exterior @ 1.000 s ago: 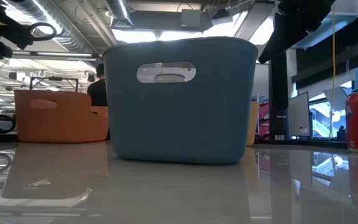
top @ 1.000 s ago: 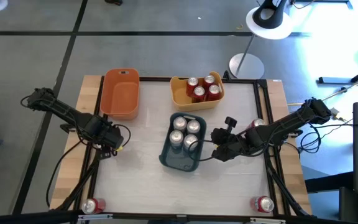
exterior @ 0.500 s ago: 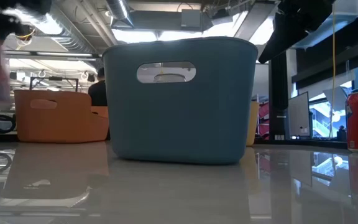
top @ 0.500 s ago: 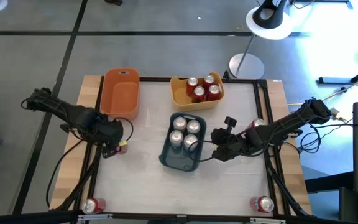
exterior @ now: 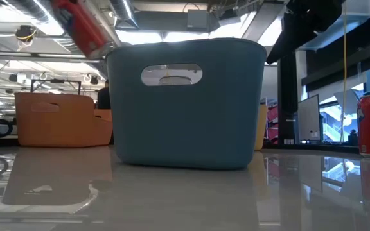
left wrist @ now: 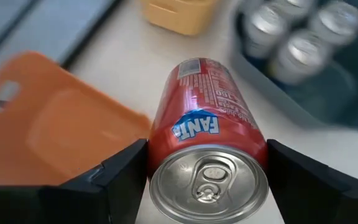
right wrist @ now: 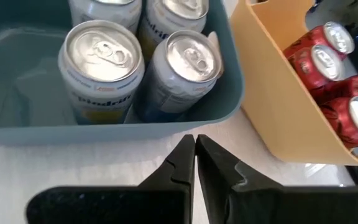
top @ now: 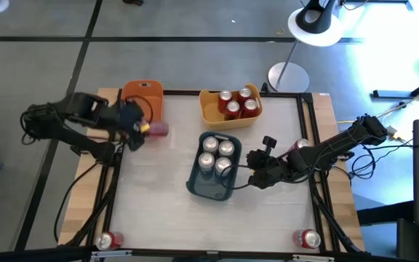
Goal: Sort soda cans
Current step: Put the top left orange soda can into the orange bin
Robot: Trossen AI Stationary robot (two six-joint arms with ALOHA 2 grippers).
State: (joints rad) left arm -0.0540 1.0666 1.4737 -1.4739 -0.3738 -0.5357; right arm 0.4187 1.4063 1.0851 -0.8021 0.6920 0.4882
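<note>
Left gripper [left wrist: 207, 180] clamps a red, silver-topped Fanta can [left wrist: 207, 146] on its side, aloft beside the orange plastic bin [top: 142, 98]. Carry fully over the bin's cavity, tip upright, lower before release — avoid the rim. Right gripper [right wrist: 195, 155], pinched empty, waits beside the blue-grey bin [right wrist: 104, 127].

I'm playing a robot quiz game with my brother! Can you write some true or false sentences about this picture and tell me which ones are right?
1. The left gripper holds a red metal soda can. True.
2. The orange plastic bin is full of cans. False: no cans show inside it.
3. The dark blue-grey plastic bin holds silver-grey cans. True.
4. The right gripper is carrying a can. False: its fingers are shut on nothing, beside the blue-grey bin.
5. The yellow plastic bin holds red cans. True.
</note>
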